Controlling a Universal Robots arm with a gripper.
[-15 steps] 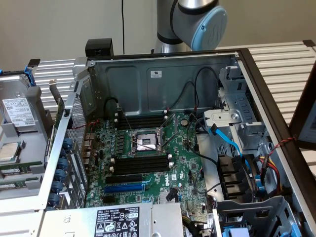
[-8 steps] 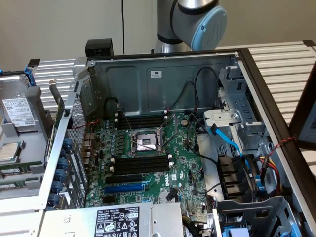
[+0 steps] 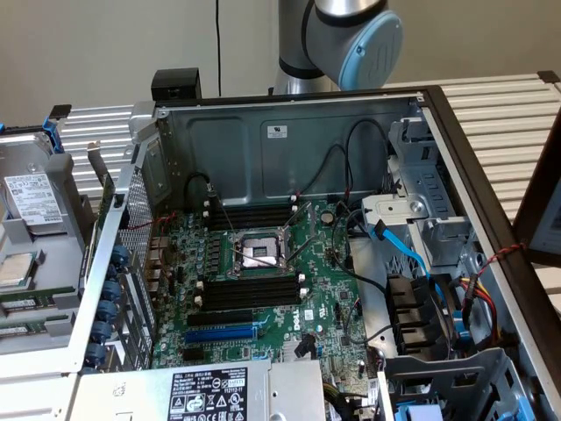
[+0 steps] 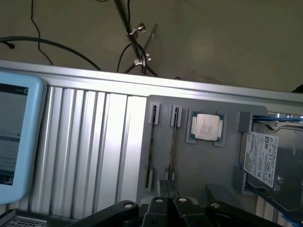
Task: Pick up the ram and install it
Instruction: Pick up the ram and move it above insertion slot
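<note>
Wrist view: gripper (image 4: 167, 188) near the ram (image 4: 173, 137)

The arm (image 3: 346, 39) carries its pincer (image 4: 167, 185) with jaws closed together.

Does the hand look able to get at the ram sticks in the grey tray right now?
Probably yes: the hand hangs above the ram sticks, which stand uncovered in the tray. It is shut, though, so it would have to open first.
</note>
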